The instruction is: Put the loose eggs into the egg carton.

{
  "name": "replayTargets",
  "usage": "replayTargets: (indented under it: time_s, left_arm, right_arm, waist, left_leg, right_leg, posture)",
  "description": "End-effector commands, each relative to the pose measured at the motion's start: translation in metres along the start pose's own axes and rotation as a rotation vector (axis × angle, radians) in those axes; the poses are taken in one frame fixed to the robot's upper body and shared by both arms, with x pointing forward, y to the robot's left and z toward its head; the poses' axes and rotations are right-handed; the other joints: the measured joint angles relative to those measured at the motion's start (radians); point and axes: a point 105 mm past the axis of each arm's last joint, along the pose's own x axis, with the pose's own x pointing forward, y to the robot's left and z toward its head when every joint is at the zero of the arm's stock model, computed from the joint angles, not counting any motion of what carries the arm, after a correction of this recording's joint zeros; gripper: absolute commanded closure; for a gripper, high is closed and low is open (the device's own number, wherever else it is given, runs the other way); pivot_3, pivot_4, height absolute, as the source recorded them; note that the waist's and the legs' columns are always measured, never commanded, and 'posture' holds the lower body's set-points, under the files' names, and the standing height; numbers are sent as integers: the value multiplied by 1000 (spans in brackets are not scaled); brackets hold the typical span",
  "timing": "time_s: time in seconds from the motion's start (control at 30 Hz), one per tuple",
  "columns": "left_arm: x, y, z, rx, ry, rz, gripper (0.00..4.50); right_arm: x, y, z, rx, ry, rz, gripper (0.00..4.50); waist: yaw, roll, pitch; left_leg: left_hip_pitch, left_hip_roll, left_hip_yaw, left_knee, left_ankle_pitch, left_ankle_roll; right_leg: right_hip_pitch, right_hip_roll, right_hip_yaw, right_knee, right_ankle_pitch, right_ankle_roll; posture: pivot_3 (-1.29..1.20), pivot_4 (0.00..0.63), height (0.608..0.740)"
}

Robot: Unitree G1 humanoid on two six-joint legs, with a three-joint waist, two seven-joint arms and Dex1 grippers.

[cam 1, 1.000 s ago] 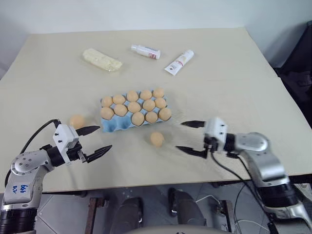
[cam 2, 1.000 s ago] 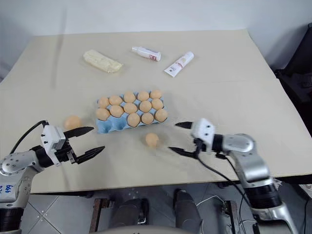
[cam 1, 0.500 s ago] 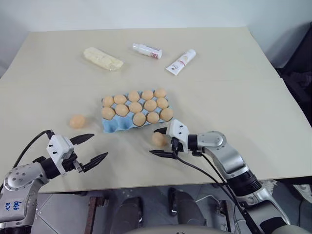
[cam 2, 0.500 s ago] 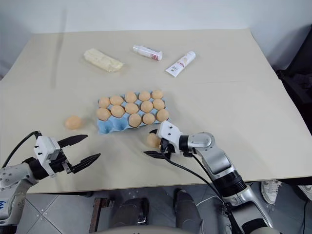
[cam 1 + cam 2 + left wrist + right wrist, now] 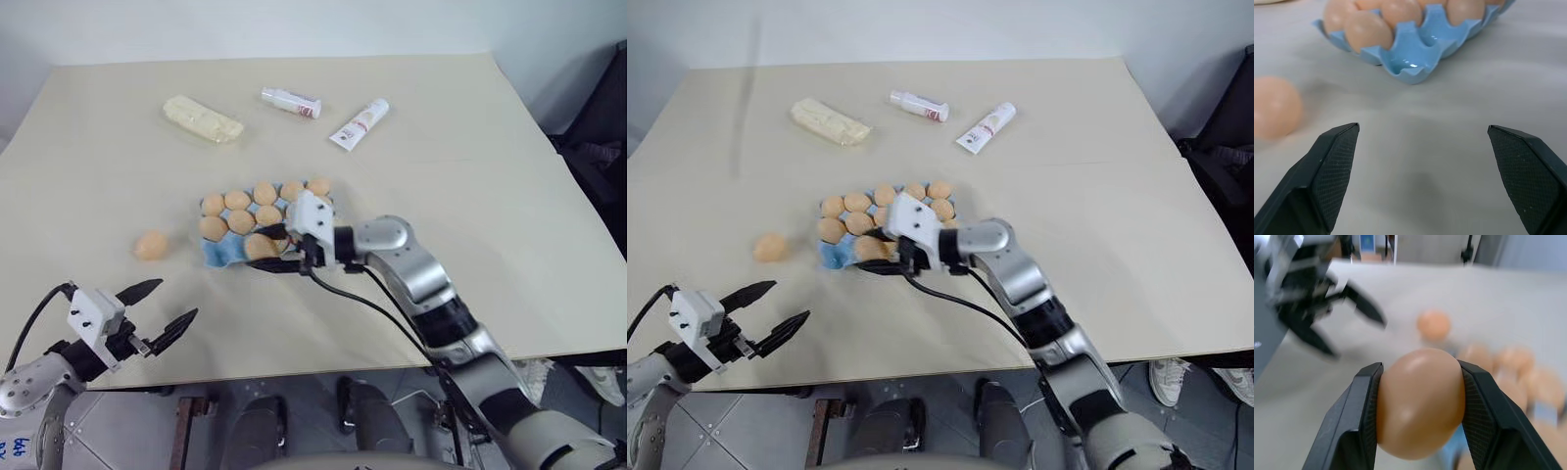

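Right gripper over the near row of the light blue egg carton, its two black fingers closed on a peach-tan egg. Further eggs fill the carton's cups beyond the gripper. One loose egg lies on the table, well apart from the gripper, to the carton's left. Left gripper hovers at the table's near edge, fingers spread wide with nothing between them. Beyond the carton: a pale yellow block, a white bottle, a white tube.
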Motion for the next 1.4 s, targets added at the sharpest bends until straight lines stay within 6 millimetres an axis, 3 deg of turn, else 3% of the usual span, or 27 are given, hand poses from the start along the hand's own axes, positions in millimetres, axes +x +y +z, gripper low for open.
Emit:
replayTargets:
  time_s: [0.03,0.1,0.2,0.37,0.5,0.63,0.7,0.83,0.93,1.07,1.17,1.23,1.4]
  left_arm:
    - [-8,3,9,14,-46,65,0]
    - [-8,1,8,11,-47,71,0]
    - [-8,-1,9,8,-52,79,0]
    - [-9,-1,9,5,-54,94,0]
    - [-8,0,9,6,-53,99,0]
    - [-10,4,10,-4,-59,118,0]
    - [-11,7,9,-2,-58,137,0]
    - [-29,25,9,-3,-75,290,0]
    - [-47,39,3,-41,-81,431,0]
    - [-68,46,-18,-58,-13,510,0]
    - [-70,50,-19,-79,-28,527,0]
    - [-63,53,-15,-91,-56,516,0]
    - [-19,49,0,-113,-113,432,0]
  right_arm:
    - [20,-17,8,-44,-22,-48,2545]
    - [24,-20,-4,-53,9,-50,2545]
    - [26,-20,-20,-72,49,-31,1694]
    - [22,-14,-17,-84,12,6,41]
    - [4,-14,-8,-126,-15,4,41]
    - [-42,-12,3,-150,-106,-28,41]
    - [-63,-5,-1,-151,-119,-24,41]
    - [-131,13,-41,-36,-38,-145,41]
    - [-155,25,-48,-46,-43,-204,41]
    - [-170,40,-57,-73,-8,-255,41]
    - [-173,42,-59,-69,1,-291,41]
    - [-174,36,-57,-79,-4,-333,41]
    - [-170,30,-55,-90,0,-350,41]
  waist:
    - [-2,0,0]
    - [-2,-1,-1]
    - [-1,-2,-1]
    - [-11,-2,-1]
    - [-20,-2,-1]
    - [-14,-2,-1]
    - [-6,-3,-2]
    - [11,-4,-3]
    - [7,-4,-3]
    - [3,-4,-2]
    - [9,-4,-2]
    - [12,-4,-2]
    - [32,-5,-3]
  left_leg:
    - [0,0,0,0,0,0]
    - [0,0,0,0,0,0]
    - [-1,0,0,-1,-1,0]
    - [-6,0,1,0,-3,1]
    - [-12,1,0,1,-2,-1]
    - [-13,0,0,2,-2,0]
    - [-13,0,0,3,-3,0]
    - [-12,1,0,3,-3,0]
    - [-13,1,1,4,-3,1]
    - [-5,3,7,4,-2,-1]
    - [5,5,6,4,-4,-4]
    - [4,8,5,6,-6,-8]
    - [3,8,7,8,-5,-7]
  right_leg:
    - [-1,0,0,0,0,0]
    - [-1,0,-2,0,0,-1]
    - [-1,-1,-5,0,-1,-1]
    - [-6,-3,-9,5,-1,-1]
    - [-12,-3,-11,6,-1,-2]
    - [-12,-3,-12,6,-1,-1]
    - [-11,-3,-13,5,-1,-1]
    - [-10,-3,-15,4,-1,-1]
    - [-10,-4,-16,0,-1,-1]
    - [-7,-1,-16,4,0,-1]
    - [5,0,-17,3,-1,-3]
    - [7,0,-19,-2,1,-7]
    - [9,-2,-19,-5,2,-7]
  posture:
    - [0,150,740]
    - [0,150,740]
    - [0,150,740]
    - [0,150,740]
    - [0,150,740]
    - [0,150,740]
    - [0,150,740]
    - [0,150,740]
    - [0,150,740]
    - [0,150,740]
    - [0,150,740]
    - [0,150,740]
    - [0,150,740]
